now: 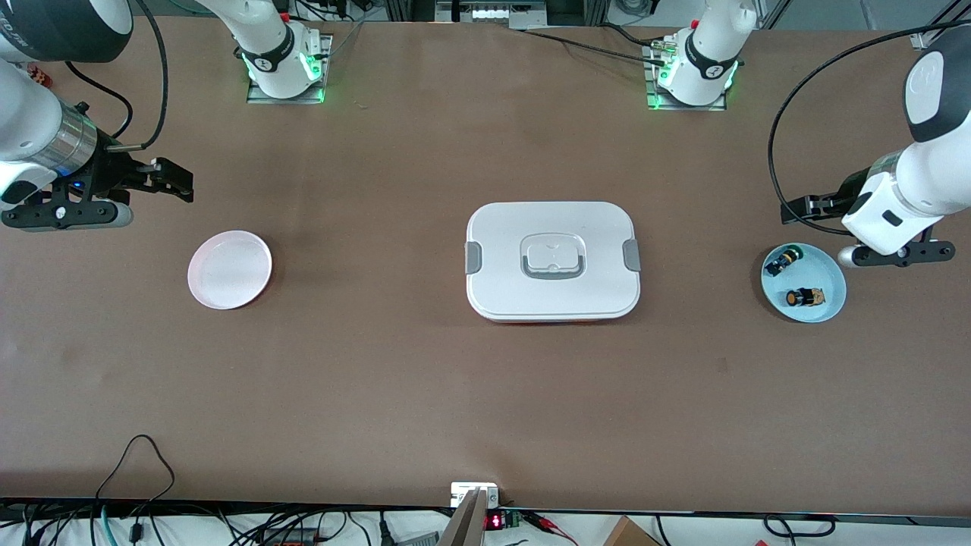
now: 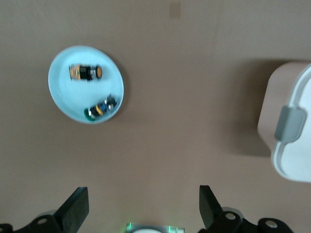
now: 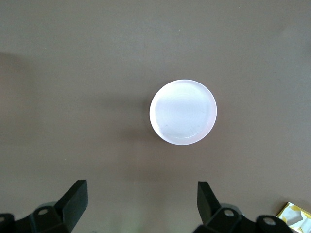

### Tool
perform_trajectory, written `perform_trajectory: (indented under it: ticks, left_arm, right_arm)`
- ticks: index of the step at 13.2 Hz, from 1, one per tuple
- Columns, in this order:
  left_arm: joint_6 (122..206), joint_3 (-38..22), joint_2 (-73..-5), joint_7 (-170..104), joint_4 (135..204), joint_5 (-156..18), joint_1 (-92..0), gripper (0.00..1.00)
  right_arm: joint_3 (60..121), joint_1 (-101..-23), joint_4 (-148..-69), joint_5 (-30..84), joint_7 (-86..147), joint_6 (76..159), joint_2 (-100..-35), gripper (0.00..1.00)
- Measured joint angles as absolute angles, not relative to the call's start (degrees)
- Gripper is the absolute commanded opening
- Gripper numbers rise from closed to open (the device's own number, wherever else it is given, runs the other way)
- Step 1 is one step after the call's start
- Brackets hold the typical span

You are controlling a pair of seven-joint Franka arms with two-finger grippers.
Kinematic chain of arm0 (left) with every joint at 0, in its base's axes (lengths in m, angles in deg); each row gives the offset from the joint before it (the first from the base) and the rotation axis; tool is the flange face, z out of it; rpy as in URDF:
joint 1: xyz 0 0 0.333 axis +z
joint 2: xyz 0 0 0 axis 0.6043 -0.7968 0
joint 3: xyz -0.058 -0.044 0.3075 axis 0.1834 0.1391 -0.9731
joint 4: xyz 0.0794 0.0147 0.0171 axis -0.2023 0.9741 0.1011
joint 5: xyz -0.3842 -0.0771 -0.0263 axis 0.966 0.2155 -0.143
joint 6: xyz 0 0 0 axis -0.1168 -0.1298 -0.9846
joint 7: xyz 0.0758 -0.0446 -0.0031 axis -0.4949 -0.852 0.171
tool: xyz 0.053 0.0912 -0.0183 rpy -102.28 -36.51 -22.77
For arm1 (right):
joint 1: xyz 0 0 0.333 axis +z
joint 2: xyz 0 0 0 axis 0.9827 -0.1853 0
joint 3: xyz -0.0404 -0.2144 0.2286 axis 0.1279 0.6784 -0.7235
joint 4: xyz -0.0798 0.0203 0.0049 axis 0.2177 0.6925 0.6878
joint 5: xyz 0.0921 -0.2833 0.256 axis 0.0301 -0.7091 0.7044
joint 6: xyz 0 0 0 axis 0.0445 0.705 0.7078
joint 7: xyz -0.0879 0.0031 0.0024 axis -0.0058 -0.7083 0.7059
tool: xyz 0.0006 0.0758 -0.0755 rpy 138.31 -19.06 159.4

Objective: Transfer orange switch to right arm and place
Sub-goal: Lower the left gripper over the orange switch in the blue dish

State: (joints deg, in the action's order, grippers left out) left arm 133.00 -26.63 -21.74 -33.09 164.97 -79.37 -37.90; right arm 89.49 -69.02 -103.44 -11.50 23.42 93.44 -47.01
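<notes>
The orange switch (image 1: 804,297) (image 2: 86,73) lies on its side in a light blue plate (image 1: 828,274) (image 2: 63,94) at the left arm's end of the table. Beside it in the same plate lies a black switch with a green-yellow cap (image 1: 783,261) (image 2: 101,108). My left gripper (image 1: 798,209) (image 2: 143,200) hangs open over the bare table beside that plate, holding nothing. My right gripper (image 1: 179,186) (image 3: 142,195) hangs open and empty over the table at the right arm's end, beside a pale pink plate (image 1: 230,269) (image 3: 183,112).
A white lidded box (image 1: 552,260) (image 2: 291,145) with grey clasps sits in the middle of the table. The two arm bases (image 1: 284,64) (image 1: 698,72) stand along the edge farthest from the front camera. A small yellow-white packet (image 3: 294,216) shows in the right wrist view.
</notes>
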Motion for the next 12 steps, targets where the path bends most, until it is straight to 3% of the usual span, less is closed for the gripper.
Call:
perform_trajectory:
  ticks: [4,12]
  left_arm:
    - [128.46,-26.71,-24.49,-33.1,165.12,-79.41,-34.15,1.0]
    - [148.47,-26.74,-36.96,-36.28,166.18,-80.8,-29.03,1.0]
  right_arm:
    - [89.37,-68.35,-103.38,-11.5,23.33,93.41,-47.0,1.0]
    - [89.28,-65.38,-103.24,-11.62,23.32,93.16,-46.82,1.0]
